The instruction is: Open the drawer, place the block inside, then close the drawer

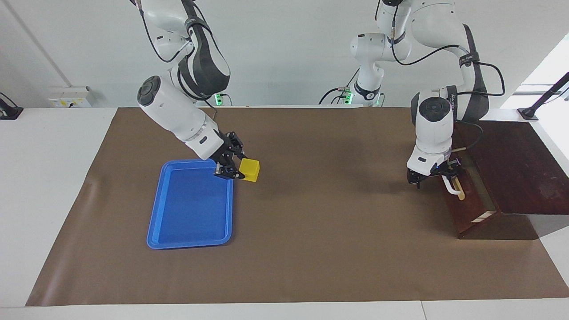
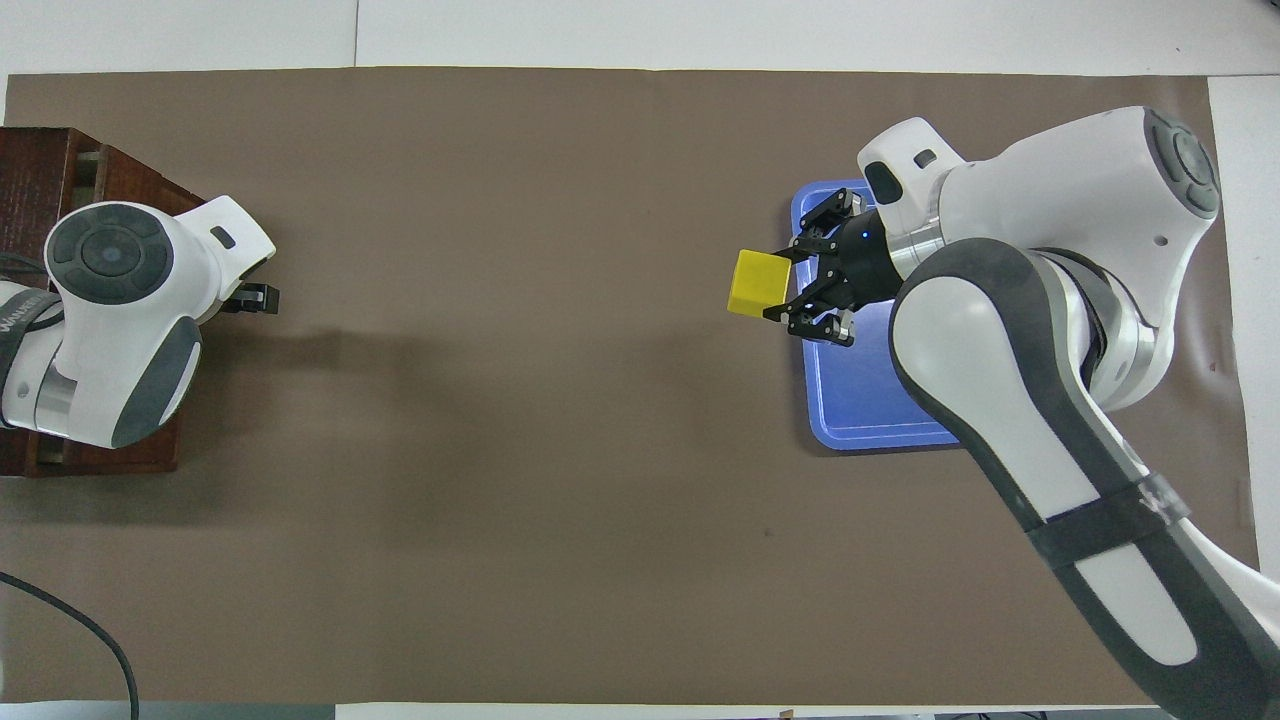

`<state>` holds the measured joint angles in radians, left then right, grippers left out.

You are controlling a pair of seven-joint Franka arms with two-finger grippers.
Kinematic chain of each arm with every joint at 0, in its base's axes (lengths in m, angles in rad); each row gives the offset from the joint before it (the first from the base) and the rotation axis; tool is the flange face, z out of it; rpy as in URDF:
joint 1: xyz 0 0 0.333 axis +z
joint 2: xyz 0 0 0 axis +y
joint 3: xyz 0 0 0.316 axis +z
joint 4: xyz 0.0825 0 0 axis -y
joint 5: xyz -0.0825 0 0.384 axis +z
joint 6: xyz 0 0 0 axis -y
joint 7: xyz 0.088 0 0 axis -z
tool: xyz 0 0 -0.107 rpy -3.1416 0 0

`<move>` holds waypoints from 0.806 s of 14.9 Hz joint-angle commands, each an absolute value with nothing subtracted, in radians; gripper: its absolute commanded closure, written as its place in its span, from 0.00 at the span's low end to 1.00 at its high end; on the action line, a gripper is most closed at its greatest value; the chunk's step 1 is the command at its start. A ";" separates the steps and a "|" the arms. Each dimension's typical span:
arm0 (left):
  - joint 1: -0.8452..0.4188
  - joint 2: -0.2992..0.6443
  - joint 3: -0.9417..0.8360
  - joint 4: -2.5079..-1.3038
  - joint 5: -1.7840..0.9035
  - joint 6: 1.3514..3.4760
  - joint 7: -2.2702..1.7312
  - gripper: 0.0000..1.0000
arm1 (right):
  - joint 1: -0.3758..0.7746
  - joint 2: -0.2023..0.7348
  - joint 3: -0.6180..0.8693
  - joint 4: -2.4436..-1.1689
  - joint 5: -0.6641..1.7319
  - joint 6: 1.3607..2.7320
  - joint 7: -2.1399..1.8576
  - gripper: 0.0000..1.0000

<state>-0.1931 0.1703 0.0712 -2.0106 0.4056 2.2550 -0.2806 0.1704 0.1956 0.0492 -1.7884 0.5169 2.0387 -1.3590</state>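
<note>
Two pincers: right (image 1: 238, 171) grips block (image 1: 250, 170); left (image 1: 433, 176) wide at drawer (image 1: 466, 202) handle.

Robot lab: two table-mounted arms (image 1: 178, 111)

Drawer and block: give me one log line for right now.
drawer: partly open | left gripper: open, at white handle | right gripper: shut on block, over mat beside blue tray

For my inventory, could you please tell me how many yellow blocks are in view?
1. The block is held in the right hand, in the air beside the blue tray. The drawer's inside is mostly hidden.
</note>
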 commanded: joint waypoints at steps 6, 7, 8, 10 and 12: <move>-0.396 0.176 0.077 -1.974 0.218 2.215 -0.506 0.00 | 0.107 0.170 0.061 -1.812 0.483 1.991 -1.431 1.00; -0.405 0.179 0.075 -1.968 0.204 2.204 -0.508 0.00 | 0.107 0.170 0.061 -1.810 0.483 1.991 -1.433 1.00; -0.416 0.179 0.075 -1.967 0.195 2.201 -0.509 0.00 | 0.107 0.170 0.061 -1.810 0.483 1.990 -1.433 1.00; -0.420 0.179 0.077 -1.967 0.193 2.178 -0.511 0.00 | 0.106 0.170 0.061 -1.809 0.483 1.988 -1.433 1.00; -0.408 0.178 0.078 -1.971 0.193 2.174 -0.497 0.00 | 0.101 0.170 0.060 -1.805 0.485 1.977 -1.431 1.00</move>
